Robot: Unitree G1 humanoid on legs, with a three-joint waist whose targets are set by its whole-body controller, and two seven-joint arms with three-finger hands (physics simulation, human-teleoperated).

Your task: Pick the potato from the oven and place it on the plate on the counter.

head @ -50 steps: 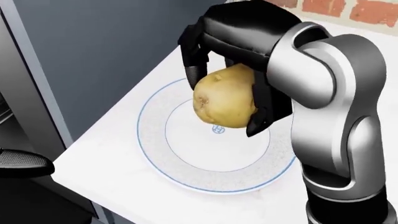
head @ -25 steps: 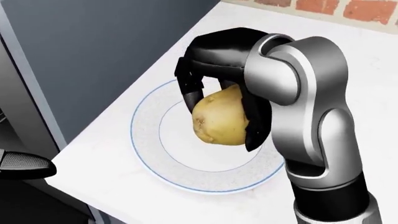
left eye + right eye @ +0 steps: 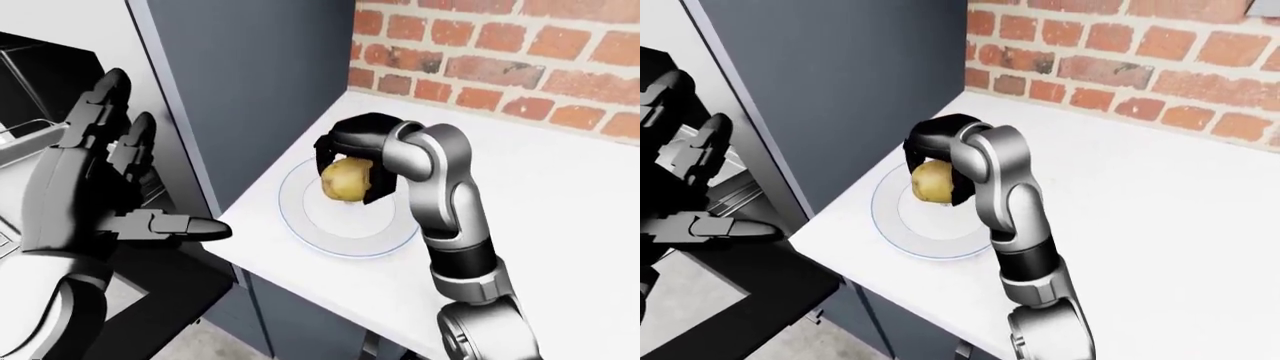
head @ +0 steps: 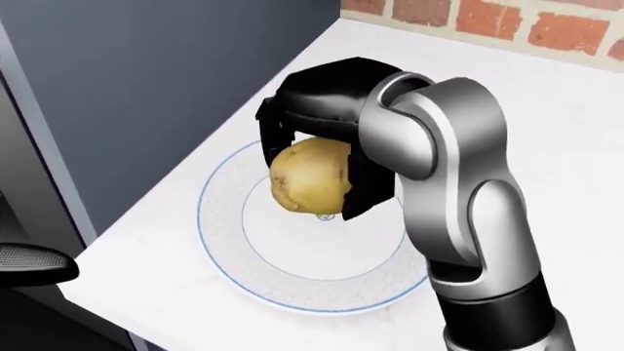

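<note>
Potato (image 4: 310,175), gripped by right hand (image 4: 327,128), hangs over plate (image 4: 229,252).

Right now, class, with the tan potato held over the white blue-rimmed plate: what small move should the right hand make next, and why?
Probably lower a little, then open. The right hand grips the tan potato above the middle of the white blue-rimmed plate, on the white counter; whether it touches is unclear, so easing down first should stop it rolling.
</note>
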